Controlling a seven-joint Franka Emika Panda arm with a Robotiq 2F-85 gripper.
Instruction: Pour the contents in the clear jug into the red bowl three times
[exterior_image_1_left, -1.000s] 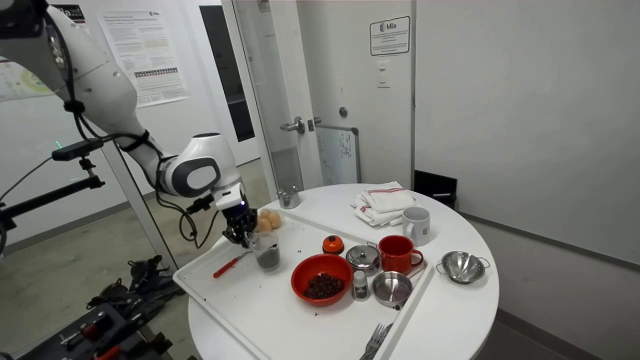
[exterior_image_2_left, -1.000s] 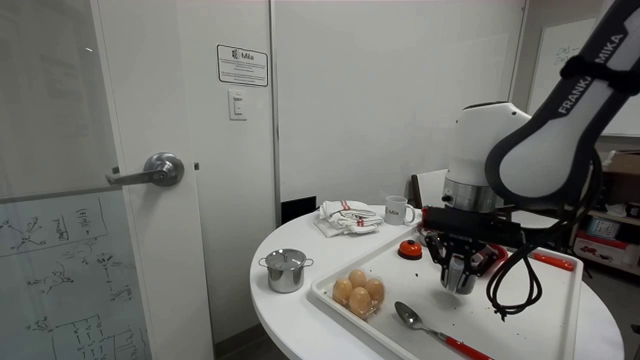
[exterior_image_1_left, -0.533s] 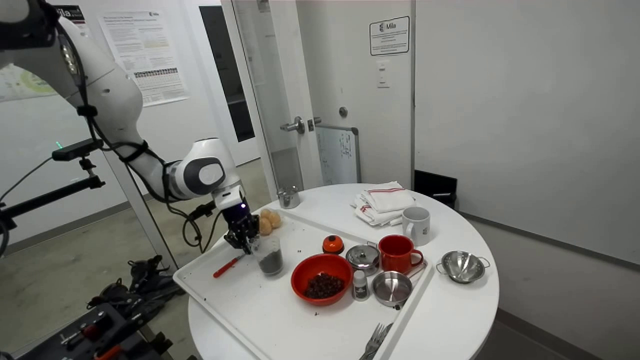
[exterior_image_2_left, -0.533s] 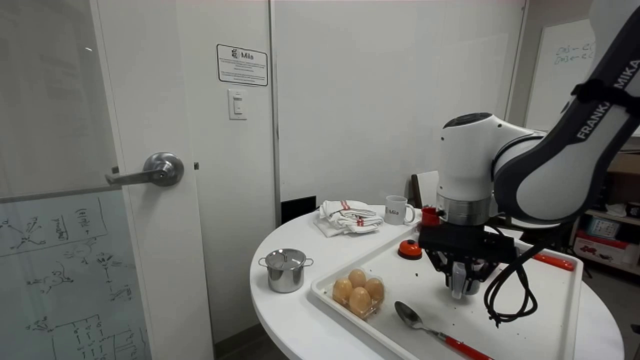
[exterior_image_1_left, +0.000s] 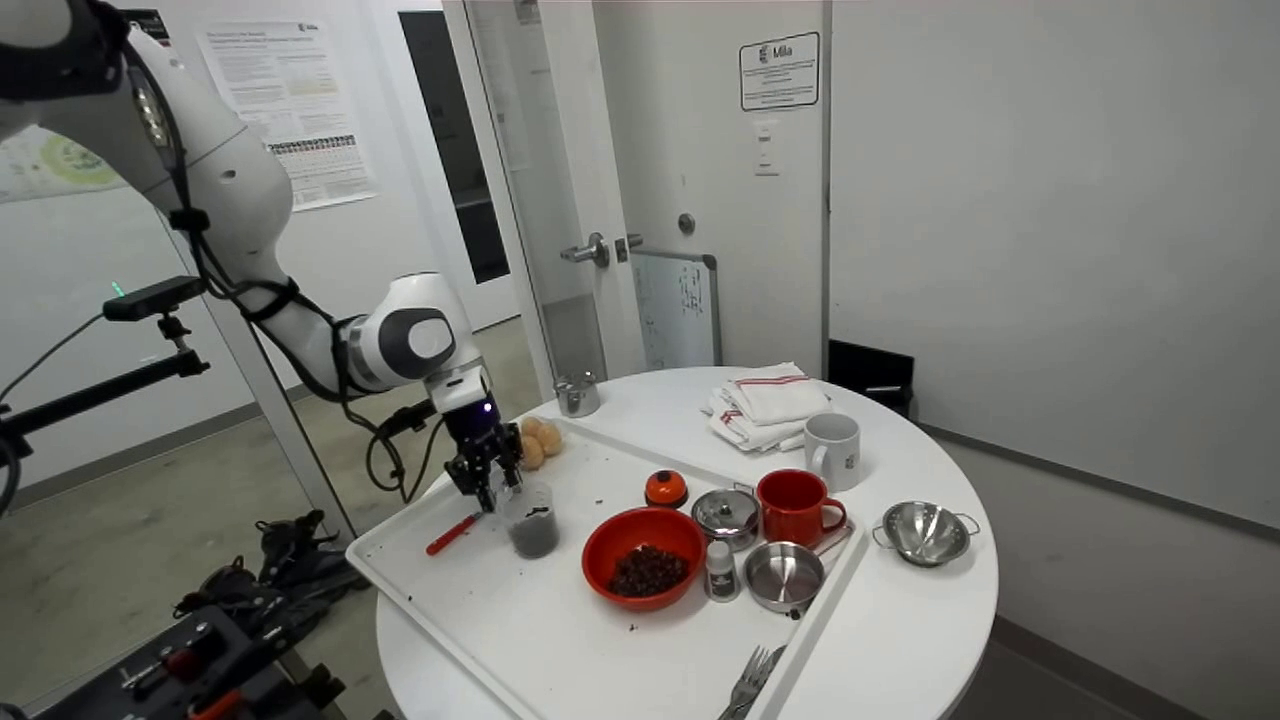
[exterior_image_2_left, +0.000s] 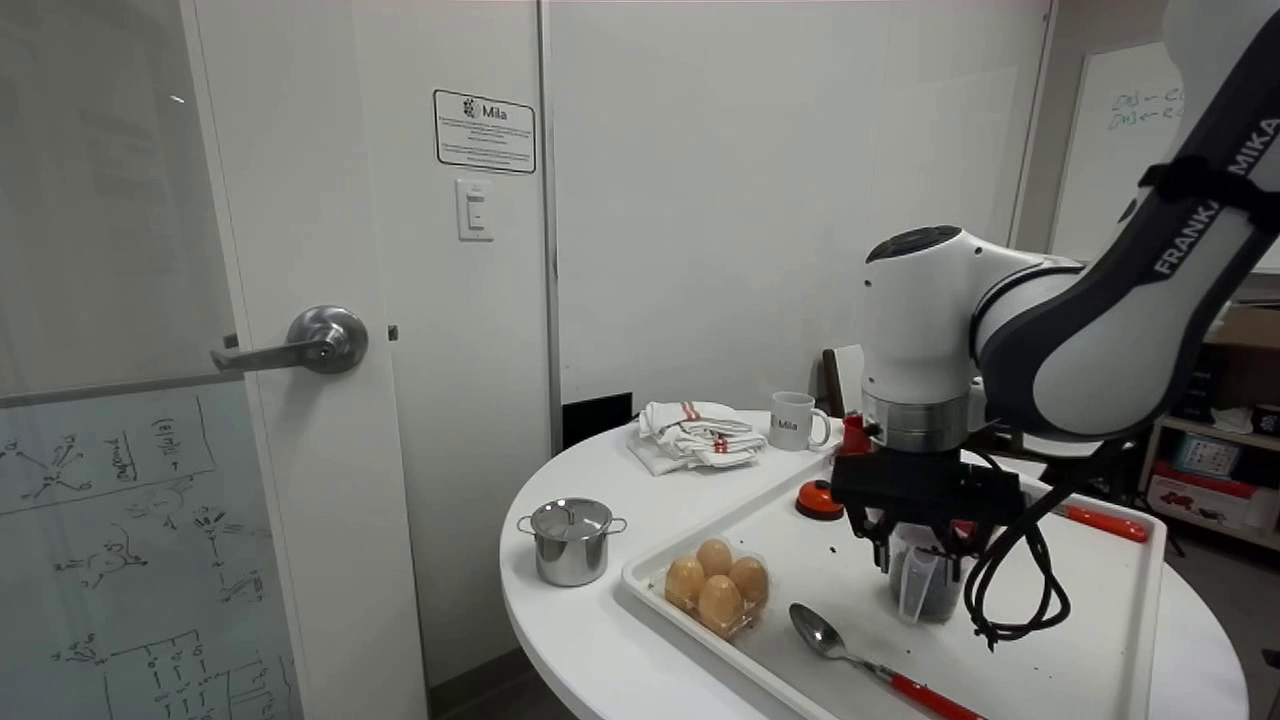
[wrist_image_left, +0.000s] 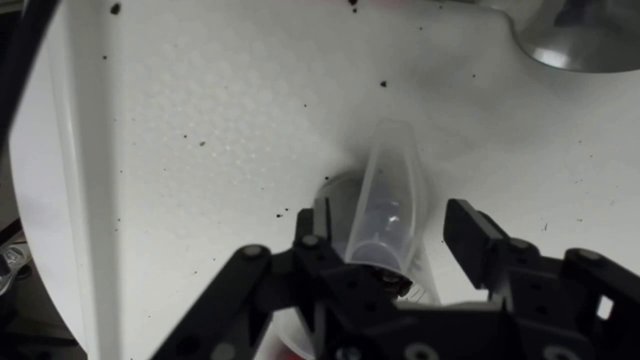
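Jug position: the clear jug (exterior_image_1_left: 532, 527) stands upright on the tray (exterior_image_1_left: 450, 590), left of the red bowl (exterior_image_1_left: 655, 525) and slightly farther back in an exterior view. The two are near but apart. The upright stance keeps the dark contents (exterior_image_1_left: 537, 542) in; the nearness to the bowl presumably shortens the carry.

Claw state: the claw (wrist_image_left: 389, 220) is not clamped on anything. In the wrist view its fingers (wrist_image_left: 467, 235) stand spread, one to each side of the handle (wrist_image_left: 392, 185). A gap shows on the right of the handle; the finger on the left overlaps the jug's body, and contact cannot be confirmed. This straddle suits either taking or leaving the handle; which applies cannot be told.

Bowl position: the shaker (exterior_image_1_left: 721, 573) stands just beside the bowl on its right, with the steel pan (exterior_image_1_left: 787, 575) farther right, so pouring from the left appears the practical choice. Dark bits (exterior_image_1_left: 650, 572) lie in the bowl; the number of pours completed cannot be read from them.

Containment: dark specks (wrist_image_left: 383, 84) lie on the tray. Its raised rim probably serves to keep spills off the tabletop (exterior_image_1_left: 910, 620).

Caution: to pour, grip the handle firmly before lifting; a loose hold could let the jug swing.
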